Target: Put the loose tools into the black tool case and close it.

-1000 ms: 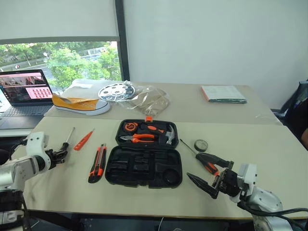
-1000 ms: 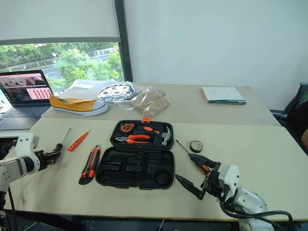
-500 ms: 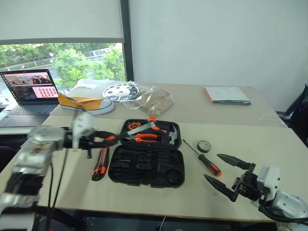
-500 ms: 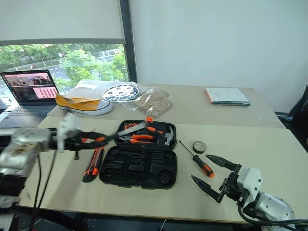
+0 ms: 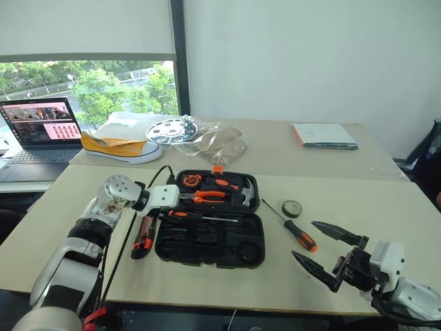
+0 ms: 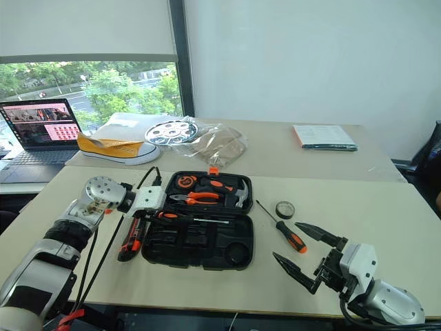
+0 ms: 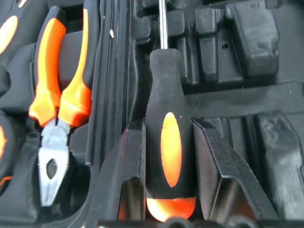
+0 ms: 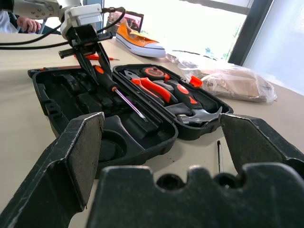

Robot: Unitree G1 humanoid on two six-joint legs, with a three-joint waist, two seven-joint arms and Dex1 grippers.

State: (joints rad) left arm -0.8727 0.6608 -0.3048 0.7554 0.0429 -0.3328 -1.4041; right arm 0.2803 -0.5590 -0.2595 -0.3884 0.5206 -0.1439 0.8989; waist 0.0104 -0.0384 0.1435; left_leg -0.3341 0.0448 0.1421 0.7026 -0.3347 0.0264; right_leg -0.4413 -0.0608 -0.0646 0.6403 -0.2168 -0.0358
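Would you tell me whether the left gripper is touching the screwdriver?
Touching: the left wrist view shows the left gripper with both fingers pressed against the screwdriver handle.

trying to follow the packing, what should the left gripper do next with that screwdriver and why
Probably ease it down and let go. The left gripper is shut on the screwdriver, held over the recesses of the open black tool case, its shaft along the tray near the hinge. The right gripper is open and apart from it.

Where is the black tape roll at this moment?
The tape roll lies on the table, right of the open tool case, just behind the loose screwdriver.
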